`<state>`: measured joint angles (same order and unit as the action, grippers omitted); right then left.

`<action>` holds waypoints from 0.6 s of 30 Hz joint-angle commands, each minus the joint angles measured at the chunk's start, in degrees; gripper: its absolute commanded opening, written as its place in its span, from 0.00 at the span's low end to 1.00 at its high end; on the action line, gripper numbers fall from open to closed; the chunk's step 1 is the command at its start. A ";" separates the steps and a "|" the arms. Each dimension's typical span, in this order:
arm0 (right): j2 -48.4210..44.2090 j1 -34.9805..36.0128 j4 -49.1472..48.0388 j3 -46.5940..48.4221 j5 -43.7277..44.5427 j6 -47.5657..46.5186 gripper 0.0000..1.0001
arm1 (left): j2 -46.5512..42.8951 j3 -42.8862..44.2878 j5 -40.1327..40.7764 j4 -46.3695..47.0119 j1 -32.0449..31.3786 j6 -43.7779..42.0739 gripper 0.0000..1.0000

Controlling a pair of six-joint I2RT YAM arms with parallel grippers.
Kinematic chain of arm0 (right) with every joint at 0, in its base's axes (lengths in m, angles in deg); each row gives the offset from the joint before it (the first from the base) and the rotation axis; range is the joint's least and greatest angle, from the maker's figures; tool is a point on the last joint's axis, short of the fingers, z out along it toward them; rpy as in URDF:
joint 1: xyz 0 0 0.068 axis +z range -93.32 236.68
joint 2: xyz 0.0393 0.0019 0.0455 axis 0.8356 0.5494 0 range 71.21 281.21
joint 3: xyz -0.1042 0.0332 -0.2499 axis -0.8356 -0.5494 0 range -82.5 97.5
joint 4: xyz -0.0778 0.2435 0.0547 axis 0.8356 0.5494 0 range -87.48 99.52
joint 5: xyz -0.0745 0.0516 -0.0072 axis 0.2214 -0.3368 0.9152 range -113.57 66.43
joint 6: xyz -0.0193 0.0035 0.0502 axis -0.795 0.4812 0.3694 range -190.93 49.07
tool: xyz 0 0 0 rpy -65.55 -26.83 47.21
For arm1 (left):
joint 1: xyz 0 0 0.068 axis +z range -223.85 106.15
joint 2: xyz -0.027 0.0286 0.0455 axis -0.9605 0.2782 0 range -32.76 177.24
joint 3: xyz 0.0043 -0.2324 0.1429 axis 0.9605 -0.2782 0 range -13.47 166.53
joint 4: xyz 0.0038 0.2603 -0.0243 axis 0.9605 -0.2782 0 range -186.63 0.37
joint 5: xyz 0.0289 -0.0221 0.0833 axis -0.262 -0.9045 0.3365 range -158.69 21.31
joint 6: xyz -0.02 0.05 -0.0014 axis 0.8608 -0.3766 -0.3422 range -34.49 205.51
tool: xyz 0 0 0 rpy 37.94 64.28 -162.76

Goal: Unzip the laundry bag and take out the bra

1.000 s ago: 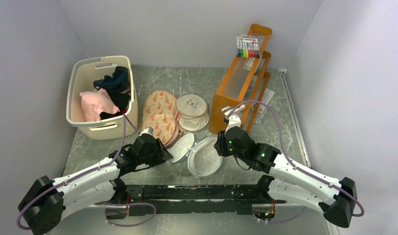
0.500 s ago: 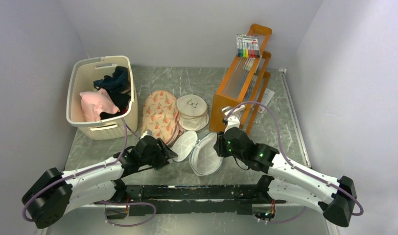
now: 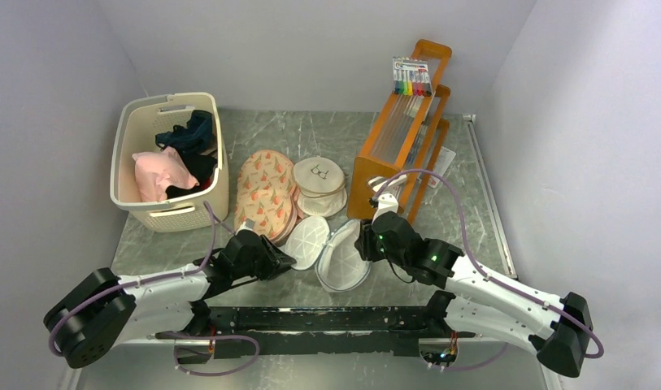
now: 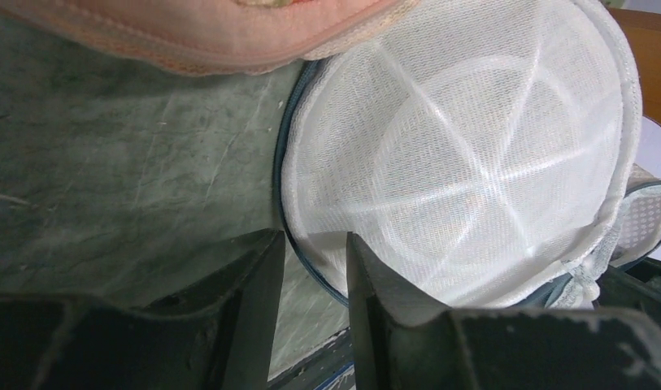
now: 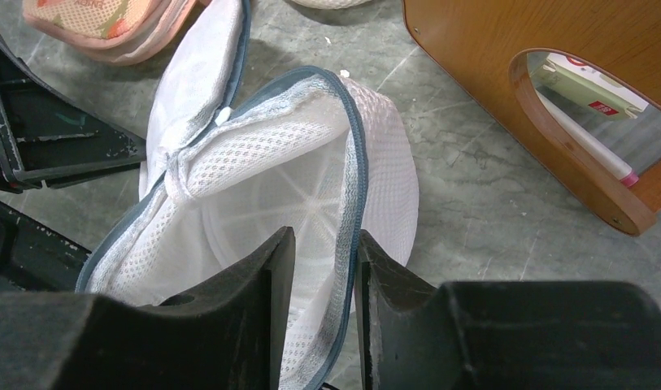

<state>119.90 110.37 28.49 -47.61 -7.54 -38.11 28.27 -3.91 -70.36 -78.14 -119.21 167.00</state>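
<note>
Now the laundry bag [image 3: 331,252] gapes wider than a second ago, only the right half tipped up, at 5 o'clock from the peach bag [image 3: 264,195]. Left gripper [image 3: 284,262] is closing on the left half's rim and right gripper [image 3: 362,244] clamps the right zipper rim. Inside, only white mesh shows; whether a bra is in there I can't tell. Basket [image 3: 125,146] at 10 o'clock holds pink and dark clothes.

Walls: plain pale grey back wall [image 3: 310,49], left wall [image 3: 42,122] and right wall [image 3: 587,146], closing in three sides.
Surface: grey-green marble-patterned tabletop [image 3: 310,134] with pale veins.
Furniture: tall orange wooden tiered rack [image 3: 400,154] at back right; cream perforated plastic basket [image 3: 125,122] at back left.
Light: soft, even, with faint shadows.
</note>
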 commanded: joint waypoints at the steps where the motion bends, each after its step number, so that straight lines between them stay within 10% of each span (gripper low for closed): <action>1: -0.35 0.16 -1.40 -0.44 0.26 -0.51 0.32 | 0.78 0.37 -0.08 5.65 -0.50 -0.30 0.42; 6: -0.47 0.09 -1.86 -0.65 -0.08 -0.64 0.33 | 1.22 0.00 0.84 6.29 -0.51 -0.44 0.08; 18: 0.22 0.22 -3.63 -0.88 -1.90 -1.87 0.31 | -19.82 15.90 16.65 -24.00 -0.83 -23.31 0.07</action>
<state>119.90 110.37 27.93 -47.74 -8.09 -38.81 15.55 4.92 -63.24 -90.82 -119.52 155.75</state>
